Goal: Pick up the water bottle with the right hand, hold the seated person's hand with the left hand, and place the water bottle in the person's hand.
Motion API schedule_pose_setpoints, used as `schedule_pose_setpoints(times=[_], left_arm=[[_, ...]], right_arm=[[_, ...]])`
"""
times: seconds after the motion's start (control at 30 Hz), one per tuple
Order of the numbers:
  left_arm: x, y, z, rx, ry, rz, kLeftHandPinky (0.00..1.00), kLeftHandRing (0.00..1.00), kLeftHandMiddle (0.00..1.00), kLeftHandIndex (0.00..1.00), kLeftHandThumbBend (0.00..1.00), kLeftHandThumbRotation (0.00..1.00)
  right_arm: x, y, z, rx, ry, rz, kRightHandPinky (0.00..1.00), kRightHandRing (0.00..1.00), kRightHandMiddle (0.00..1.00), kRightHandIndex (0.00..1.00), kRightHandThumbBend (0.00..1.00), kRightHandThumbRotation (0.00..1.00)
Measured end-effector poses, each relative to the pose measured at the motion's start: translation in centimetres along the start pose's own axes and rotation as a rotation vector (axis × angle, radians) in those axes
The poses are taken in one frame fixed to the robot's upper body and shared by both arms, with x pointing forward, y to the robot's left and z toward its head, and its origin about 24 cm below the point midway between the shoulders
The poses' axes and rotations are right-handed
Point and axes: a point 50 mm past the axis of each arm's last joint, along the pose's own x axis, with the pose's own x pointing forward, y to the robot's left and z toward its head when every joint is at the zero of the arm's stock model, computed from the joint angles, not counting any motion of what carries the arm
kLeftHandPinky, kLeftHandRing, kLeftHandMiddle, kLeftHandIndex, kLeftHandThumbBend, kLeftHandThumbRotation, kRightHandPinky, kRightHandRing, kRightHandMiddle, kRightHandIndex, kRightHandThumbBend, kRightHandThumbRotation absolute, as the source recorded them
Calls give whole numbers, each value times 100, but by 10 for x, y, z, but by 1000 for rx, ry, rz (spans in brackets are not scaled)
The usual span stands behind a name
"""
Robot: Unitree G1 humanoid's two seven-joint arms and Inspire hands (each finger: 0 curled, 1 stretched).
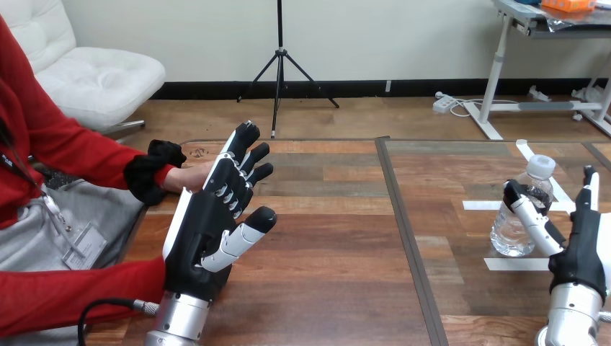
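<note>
A clear water bottle (520,216) with a white cap stands upright on the table at the right. My right hand (581,249) is beside it, open: the thumb lies across the bottle's front and a straight finger rises to its right. My left hand (205,223) is raised at the left, open, with its fingers straight and pointing away from me. The person's hand (189,177) reaches in from the left out of a red sleeve with a black cuff. It lies just behind my left hand's fingers and is partly hidden by them. I cannot tell whether the two touch.
White tape strips (513,264) mark the wooden table (331,245) around the bottle. A dark seam (405,238) runs front to back through the tabletop. The person's other forearm (72,297), in a red sleeve, lies along the table's near left edge by my left wrist.
</note>
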Motion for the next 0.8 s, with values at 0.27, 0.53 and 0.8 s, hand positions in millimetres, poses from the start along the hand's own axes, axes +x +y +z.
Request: schedule_pose_setpoints(times=[0.27,0.53,0.8], left_arm=[[0,0,0,0,0,-1,88,94,97,95,100,61],[0,-1,0,-4,0,-1,88,94,97,95,100,61],[1,-4,-1,-10,-1,-1,88,94,97,95,100,62]], right_arm=[[-1,1,-4,-7,27,20,85,99,100,100,100,65],[-3,3,-8,-19,60,44,79,99,100,100,100,65],[-3,4,-9,-27,64,55,85,97,99,100,100,65]])
